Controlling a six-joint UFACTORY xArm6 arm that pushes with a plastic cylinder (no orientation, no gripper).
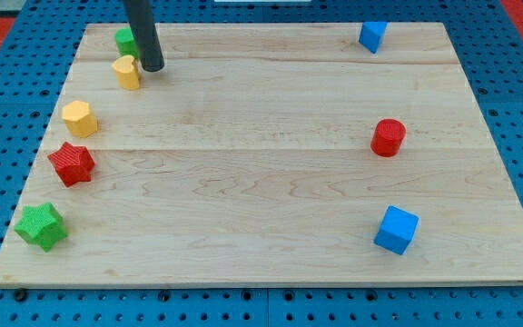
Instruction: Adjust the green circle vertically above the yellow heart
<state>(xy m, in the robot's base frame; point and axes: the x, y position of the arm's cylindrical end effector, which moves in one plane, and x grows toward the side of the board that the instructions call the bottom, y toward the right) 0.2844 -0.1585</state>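
My tip (152, 67) rests on the board (261, 227) near the top-left corner; a bare rod, with no jaws to open or close. The yellow heart (127, 72) lies just left of the tip, close or touching. The green circle (126, 40) sits directly above the heart, partly hidden by the rod. Down the left edge: yellow hexagon (79, 119), red star (72, 163), green star (42, 225). Right side: blue block (372, 35), red cylinder (389, 137), blue cube (396, 229).
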